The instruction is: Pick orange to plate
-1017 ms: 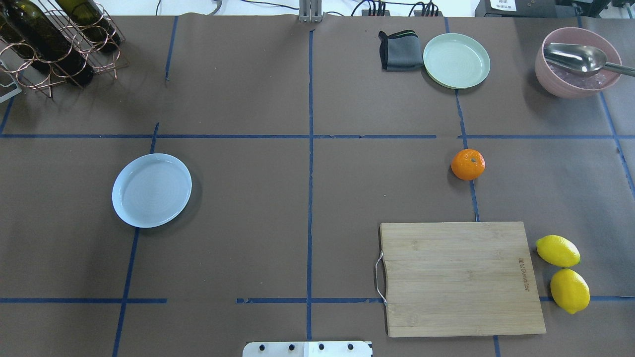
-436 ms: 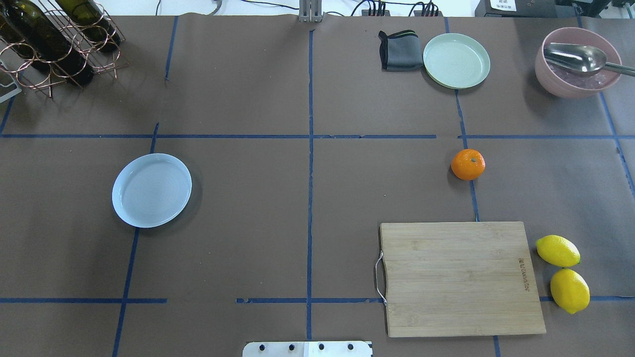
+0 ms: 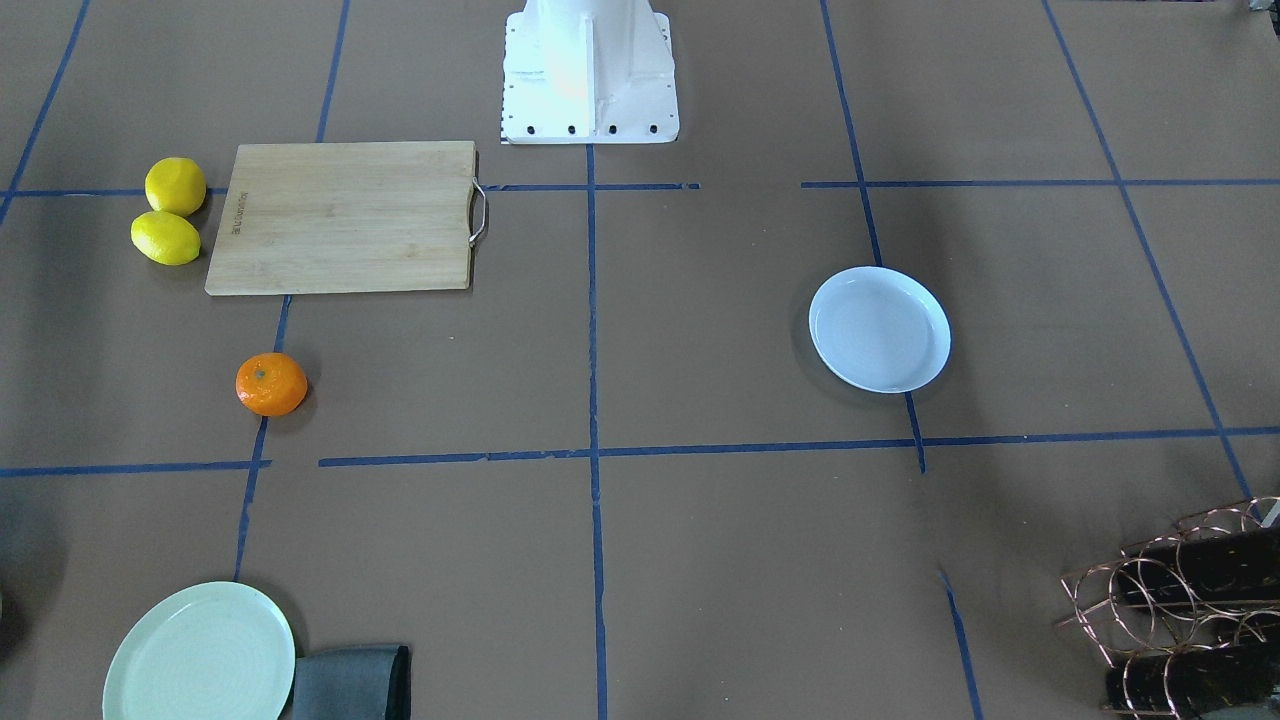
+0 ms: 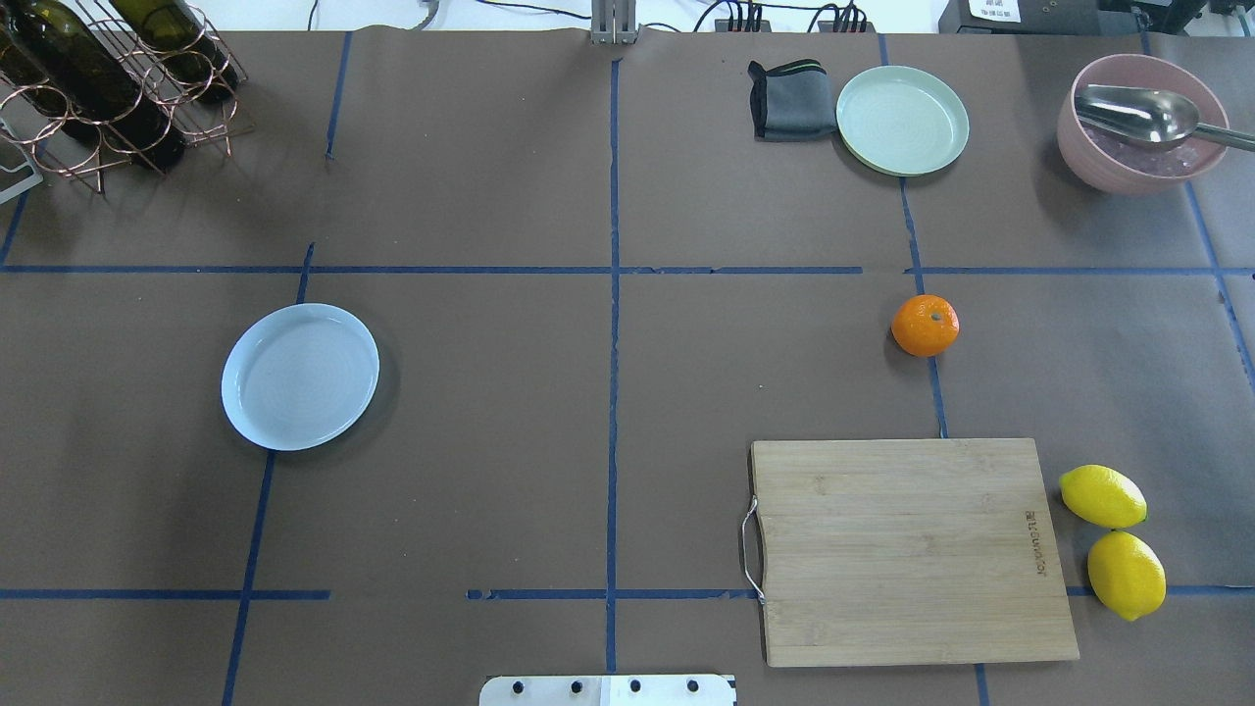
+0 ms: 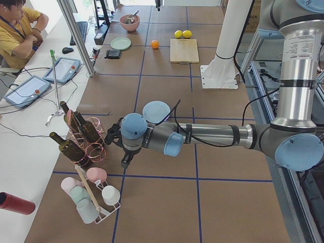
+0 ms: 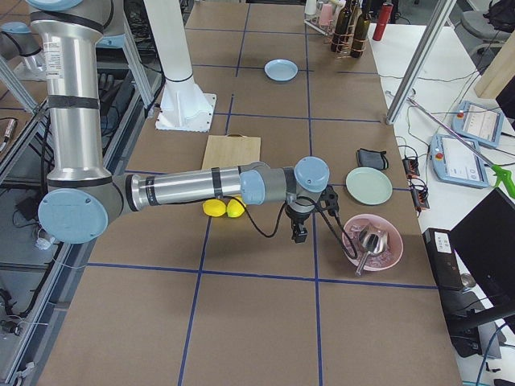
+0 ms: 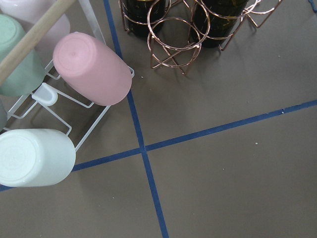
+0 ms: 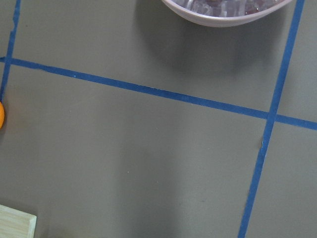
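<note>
At the robot's left end of the table [image 4: 490, 392], the left gripper [image 5: 124, 159] hung above the surface, just beside the copper bottle rack [image 4: 108, 88] and a cup rack [image 5: 93, 195]. Its fingers were spread wide. The plate [image 4: 299, 376] lay flat on the left half of the table, with nothing on it. The orange [image 4: 925, 325] rested on the right half, stem dot upward, on a blue tape line and well apart from the plate. No gripper touched it. Nearer the robot lay a wooden cutting board [image 4: 912, 549], with two lemons [image 4: 1102, 495] close together just beside its right edge. At the far edge, a folded grey cloth [image 4: 789, 98] sat just beside a pale green plate [image 4: 902, 120]. Farthest right stood a pink bowl [image 4: 1088, 162] holding a metal scoop [image 4: 1137, 113]. The right gripper [image 6: 299, 232] hung above the table between the lemons and the bowl; its fingers were spread wide too.
</note>
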### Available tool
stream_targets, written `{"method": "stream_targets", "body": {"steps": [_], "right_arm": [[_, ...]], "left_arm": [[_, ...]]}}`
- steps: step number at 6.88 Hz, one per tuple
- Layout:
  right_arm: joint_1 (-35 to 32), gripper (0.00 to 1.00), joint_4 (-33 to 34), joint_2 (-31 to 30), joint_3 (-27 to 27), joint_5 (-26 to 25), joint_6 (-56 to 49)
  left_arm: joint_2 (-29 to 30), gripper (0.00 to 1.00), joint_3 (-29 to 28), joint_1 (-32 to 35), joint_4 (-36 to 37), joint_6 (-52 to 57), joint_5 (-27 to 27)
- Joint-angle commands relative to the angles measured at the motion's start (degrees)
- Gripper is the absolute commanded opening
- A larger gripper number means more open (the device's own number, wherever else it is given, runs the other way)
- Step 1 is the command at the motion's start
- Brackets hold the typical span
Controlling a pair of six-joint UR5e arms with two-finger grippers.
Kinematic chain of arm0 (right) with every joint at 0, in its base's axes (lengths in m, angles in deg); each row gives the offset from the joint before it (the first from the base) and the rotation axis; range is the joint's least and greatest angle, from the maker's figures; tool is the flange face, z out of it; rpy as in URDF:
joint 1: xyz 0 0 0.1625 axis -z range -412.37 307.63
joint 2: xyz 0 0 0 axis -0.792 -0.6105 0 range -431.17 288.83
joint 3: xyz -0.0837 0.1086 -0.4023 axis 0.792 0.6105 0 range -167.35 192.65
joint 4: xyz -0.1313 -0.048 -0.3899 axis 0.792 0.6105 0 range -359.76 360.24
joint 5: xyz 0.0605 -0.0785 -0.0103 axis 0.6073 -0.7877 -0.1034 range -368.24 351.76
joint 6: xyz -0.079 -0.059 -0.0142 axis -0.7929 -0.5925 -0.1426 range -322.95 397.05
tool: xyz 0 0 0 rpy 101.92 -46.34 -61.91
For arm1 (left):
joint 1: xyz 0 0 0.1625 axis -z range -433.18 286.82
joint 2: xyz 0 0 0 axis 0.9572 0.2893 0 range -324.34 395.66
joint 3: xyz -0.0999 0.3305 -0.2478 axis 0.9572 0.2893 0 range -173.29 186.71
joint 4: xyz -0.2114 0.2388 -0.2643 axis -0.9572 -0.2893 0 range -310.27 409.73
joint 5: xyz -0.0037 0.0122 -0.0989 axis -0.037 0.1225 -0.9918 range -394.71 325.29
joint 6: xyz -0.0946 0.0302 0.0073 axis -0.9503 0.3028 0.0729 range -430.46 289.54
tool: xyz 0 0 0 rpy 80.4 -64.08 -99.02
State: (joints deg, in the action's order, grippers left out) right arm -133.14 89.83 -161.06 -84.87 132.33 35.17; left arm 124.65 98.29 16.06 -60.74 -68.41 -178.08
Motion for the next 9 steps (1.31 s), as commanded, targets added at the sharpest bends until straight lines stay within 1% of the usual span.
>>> {"method": "stream_targets", "body": {"steps": [1, 2, 3, 4, 5, 8, 9], "right_arm": [[1.0, 1.0, -5.1, -1.1, 1.1, 0.1, -0.2], [1.3, 1.0, -6.9, -1.1, 1.2, 0.2, -0.1], [1.3, 1.0, -7.0, -1.1, 1.2, 0.2, -0.1], [1.5, 1.0, -7.0, -1.1, 1.1, 0.4, -0.1], [1.6, 1.0, -7.0, -1.2, 1.1, 0.5, -0.3], [1.8, 1.0, -6.9, -1.4, 1.2, 0.7, 0.1], [1.9, 1.0, -6.9, -1.4, 1.3, 0.8, 0.1]], "left_arm": [[-1.0, 1.0, 2.3, -15.3, -15.2, -27.1, -0.2], [-0.7, 0.98, 4.4, -21.0, -17.5, -38.8, 7.0], [0.3, 0.96, 4.8, -26.5, -17.2, -43.7, 8.8], [1.3, 0.94, 4.7, -29.1, -17.0, -46.8, 9.0], [1.6, 0.94, 4.3, -33.1, -17.0, -50.6, 10.6], [3.1, 0.94, 3.6, -38.9, -17.1, -53.8, 18.4], [3.8, 0.94, 3.2, -40.2, -17.0, -53.9, 18.6]]}}
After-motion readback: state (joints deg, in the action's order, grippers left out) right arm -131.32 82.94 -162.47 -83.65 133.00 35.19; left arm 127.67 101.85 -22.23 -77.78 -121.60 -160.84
